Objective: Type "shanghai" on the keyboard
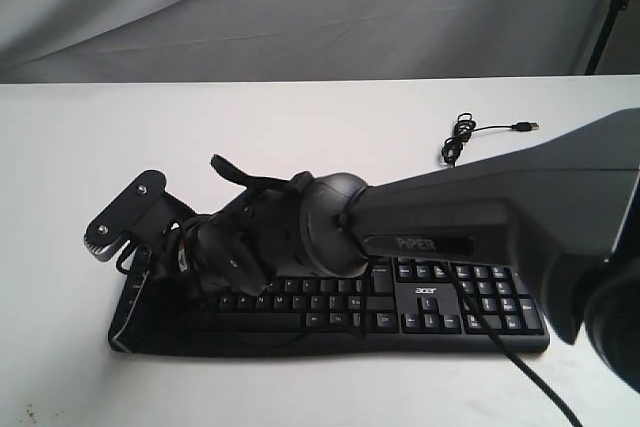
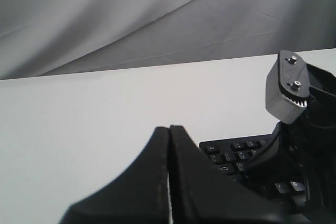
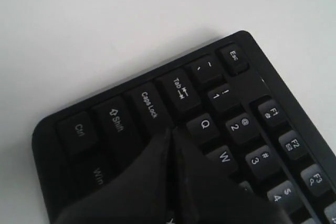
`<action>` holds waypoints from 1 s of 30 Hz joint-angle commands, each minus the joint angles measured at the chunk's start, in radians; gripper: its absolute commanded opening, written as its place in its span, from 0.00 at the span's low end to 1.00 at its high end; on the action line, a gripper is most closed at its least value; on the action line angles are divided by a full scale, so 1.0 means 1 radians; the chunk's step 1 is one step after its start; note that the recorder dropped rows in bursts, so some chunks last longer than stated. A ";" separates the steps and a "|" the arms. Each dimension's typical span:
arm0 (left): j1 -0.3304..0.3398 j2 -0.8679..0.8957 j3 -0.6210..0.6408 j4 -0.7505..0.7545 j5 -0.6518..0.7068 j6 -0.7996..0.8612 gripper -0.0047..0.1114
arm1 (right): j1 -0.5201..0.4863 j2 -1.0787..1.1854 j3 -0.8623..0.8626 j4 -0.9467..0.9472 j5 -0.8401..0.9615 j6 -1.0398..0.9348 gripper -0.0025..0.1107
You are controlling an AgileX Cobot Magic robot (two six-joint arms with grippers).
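Two pinched-together, empty claws: left claw (image 2: pixel 169 136), right claw (image 3: pixel 172 136). Grey "PiPER" arm (image 1: pixel 480 209) covers the flat black "acer" keyboard (image 1: pixel 440 313)'s middle; thin black cable (image 1: pixel 459 138) beyond.

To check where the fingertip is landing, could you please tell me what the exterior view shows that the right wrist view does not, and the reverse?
Only the exterior view: the right arm stretched across, the number pad and the coiled USB cable. Only the right wrist view: the shut right gripper beside Caps Lock, with the legends readable. Both: the left end of the keyboard on the white table.
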 commanded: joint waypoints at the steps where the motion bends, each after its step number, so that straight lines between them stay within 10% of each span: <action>1: -0.004 -0.003 0.004 0.001 -0.003 -0.003 0.04 | -0.001 -0.001 -0.008 0.000 -0.025 -0.010 0.02; 30: -0.004 -0.003 0.004 0.001 -0.003 -0.003 0.04 | -0.014 0.022 -0.008 0.000 -0.022 -0.018 0.02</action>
